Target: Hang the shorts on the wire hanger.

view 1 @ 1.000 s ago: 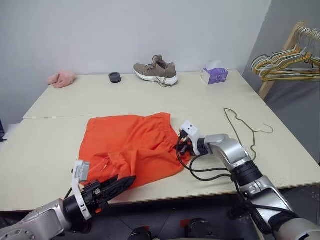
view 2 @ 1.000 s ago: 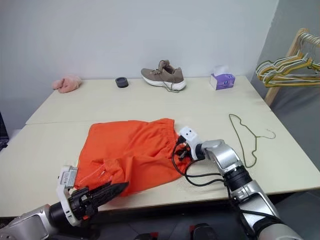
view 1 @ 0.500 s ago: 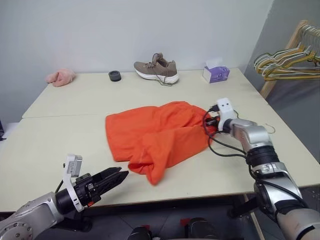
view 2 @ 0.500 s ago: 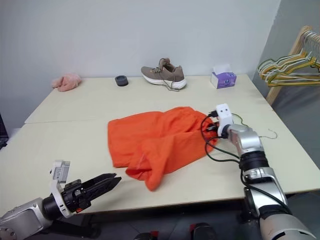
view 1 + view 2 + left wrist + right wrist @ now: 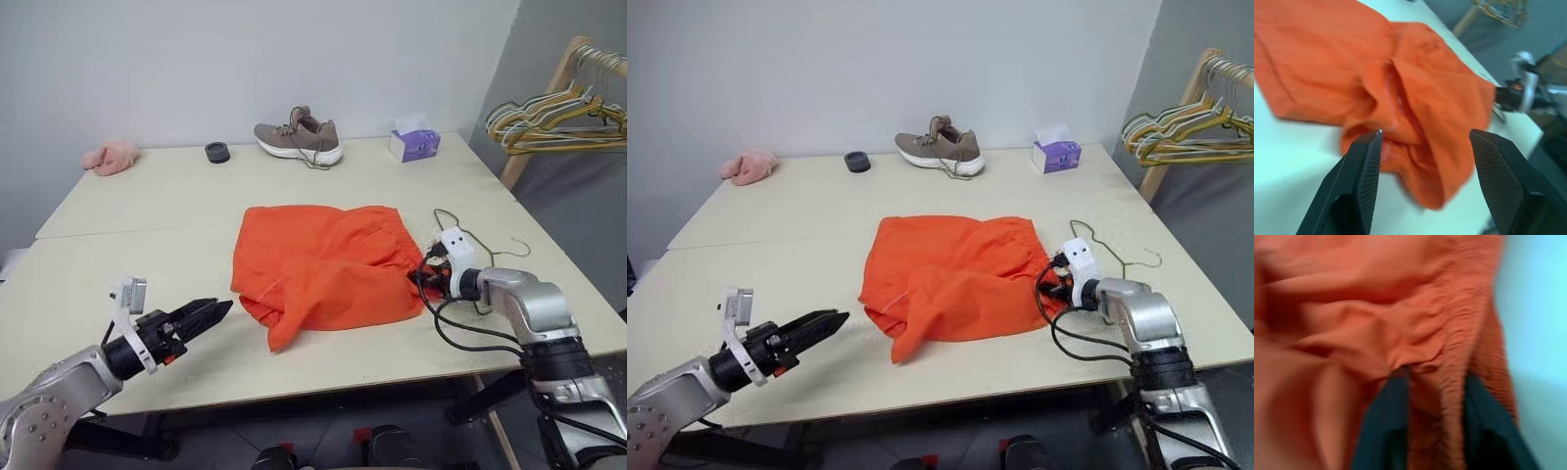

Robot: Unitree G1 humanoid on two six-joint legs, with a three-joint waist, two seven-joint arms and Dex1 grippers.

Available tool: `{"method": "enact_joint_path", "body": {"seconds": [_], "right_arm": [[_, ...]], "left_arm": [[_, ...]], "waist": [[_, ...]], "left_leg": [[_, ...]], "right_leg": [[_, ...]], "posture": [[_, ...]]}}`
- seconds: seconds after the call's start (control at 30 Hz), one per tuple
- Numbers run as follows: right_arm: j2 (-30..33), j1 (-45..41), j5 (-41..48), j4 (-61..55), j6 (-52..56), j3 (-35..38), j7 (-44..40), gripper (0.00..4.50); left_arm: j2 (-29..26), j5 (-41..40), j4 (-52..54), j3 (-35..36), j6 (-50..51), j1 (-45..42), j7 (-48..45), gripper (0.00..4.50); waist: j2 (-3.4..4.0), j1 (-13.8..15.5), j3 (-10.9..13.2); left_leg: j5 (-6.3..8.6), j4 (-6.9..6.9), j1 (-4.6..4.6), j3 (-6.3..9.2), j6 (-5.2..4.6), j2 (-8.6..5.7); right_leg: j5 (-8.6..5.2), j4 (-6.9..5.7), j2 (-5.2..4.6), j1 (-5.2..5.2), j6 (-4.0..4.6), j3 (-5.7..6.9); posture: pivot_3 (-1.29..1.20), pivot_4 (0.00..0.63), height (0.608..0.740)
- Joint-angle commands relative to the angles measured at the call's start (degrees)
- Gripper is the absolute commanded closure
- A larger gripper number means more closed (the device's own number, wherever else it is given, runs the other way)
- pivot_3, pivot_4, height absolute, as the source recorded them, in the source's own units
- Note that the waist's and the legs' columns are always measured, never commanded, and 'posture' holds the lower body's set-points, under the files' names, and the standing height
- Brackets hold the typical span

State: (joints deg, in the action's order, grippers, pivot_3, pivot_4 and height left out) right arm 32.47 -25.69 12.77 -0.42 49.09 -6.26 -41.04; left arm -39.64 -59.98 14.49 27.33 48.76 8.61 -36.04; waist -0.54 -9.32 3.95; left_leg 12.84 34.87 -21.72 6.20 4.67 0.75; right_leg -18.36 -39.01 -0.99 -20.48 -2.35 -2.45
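Note:
The orange shorts (image 5: pixel 323 259) lie crumpled on the table's middle, the gathered waistband toward my right. My right gripper (image 5: pixel 423 277) is at the waistband's near right corner. In the right wrist view its fingers (image 5: pixel 1393 411) stand apart with a ridge of waistband (image 5: pixel 1454 357) between them. The wire hanger (image 5: pixel 1080 224) lies flat just right of the shorts, partly behind my right wrist. My left gripper (image 5: pixel 220 308) hovers open near the table's front left, pointing at the shorts' folded leg (image 5: pixel 1400 103), clear of the cloth.
At the table's back are a brown shoe (image 5: pixel 299 137), a purple tissue box (image 5: pixel 413 145), a small black ring (image 5: pixel 217 152) and a pink cloth (image 5: pixel 110 157). A wooden rack with pastel hangers (image 5: pixel 554 108) stands beyond the right edge.
My right gripper dragged the shorts rightward next to the wire hanger, and its fingers have now parted. My left gripper has drawn away from the cloth, to the left.

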Motion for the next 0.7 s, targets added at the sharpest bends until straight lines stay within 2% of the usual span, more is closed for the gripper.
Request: {"method": "enact_joint_path", "body": {"seconds": [0.03, 0.07, 0.17, 0.33, 0.5, 0.7], "right_arm": [[4.8, 1.4, -0.3, -7.7, -8.3, -3.7, -7.9, 1.73], [6.9, 2.3, 0.9, -10.7, -9.9, -4.5, -11.5, 1.36], [9.6, 4.0, 2.8, -15.3, -13.4, -4.5, -16.2, 1.36], [10.5, 5.6, 2.9, -17.0, -16.0, -3.6, -16.6, 1.36], [12.1, 7.2, 5.1, -20.1, -17.9, -2.9, -20.2, 1.36], [15.5, 9.3, 5.2, -21.1, -21.6, -2.6, -22.9, 1.36]], "left_arm": [[0.6, 1.7, -0.6, 0.8, -1.5, -3.1, 2.4, 1.49], [0.6, 1.9, 0.1, 0.0, -1.3, -3.3, 2.1, 1.49], [0.3, 1.4, 3.3, -1.6, -0.4, -2.1, -0.5, 1.49], [-0.7, 0.0, 7.2, -4.5, 1.9, -0.2, -4.1, 1.49], [1.3, 1.1, 4.8, -6.8, 2.6, -4.7, -1.2, 1.49], [1.2, -0.5, 7.6, -6.0, 2.8, -7.0, -0.4, 1.49]], "waist": [[-0.03, 0.0, 0.0], [-0.04, 0.0, 0.0], [-0.06, -0.1, 0.0], [-0.12, -0.2, 0.0], [-0.12, 0.1, 0.0], [-0.22, -0.1, -0.1]], "left_leg": [[0.00, 0.00, -0.01, 0.00, 0.00, 0.00], [0.00, 0.00, -0.02, 0.01, 0.00, 0.00], [0.01, -0.01, -0.04, 0.01, 0.01, 0.00], [0.01, 0.01, -0.03, -0.02, 0.01, 0.00], [-0.02, 0.05, 0.06, 0.08, -0.03, -0.01], [-0.02, 0.08, 0.05, 0.03, -0.03, -0.02]], "right_leg": [[0.00, 0.01, 0.00, 0.00, 0.00, 0.00], [0.00, 0.02, -0.01, -0.01, 0.00, 0.01], [-0.03, 0.03, -0.01, -0.01, 0.01, 0.01], [-0.02, 0.03, -0.02, 0.00, -0.01, -0.02], [0.01, -0.03, -0.01, 0.10, -0.04, 0.10], [0.02, 0.05, -0.03, 0.15, -0.08, 0.06]], "posture": [[-0.15, 0.000, 0.740], [-0.15, 0.000, 0.740], [-0.16, 0.000, 0.740], [-0.16, 0.000, 0.740], [-0.17, 0.000, 0.740], [-0.18, 0.000, 0.740]]}}
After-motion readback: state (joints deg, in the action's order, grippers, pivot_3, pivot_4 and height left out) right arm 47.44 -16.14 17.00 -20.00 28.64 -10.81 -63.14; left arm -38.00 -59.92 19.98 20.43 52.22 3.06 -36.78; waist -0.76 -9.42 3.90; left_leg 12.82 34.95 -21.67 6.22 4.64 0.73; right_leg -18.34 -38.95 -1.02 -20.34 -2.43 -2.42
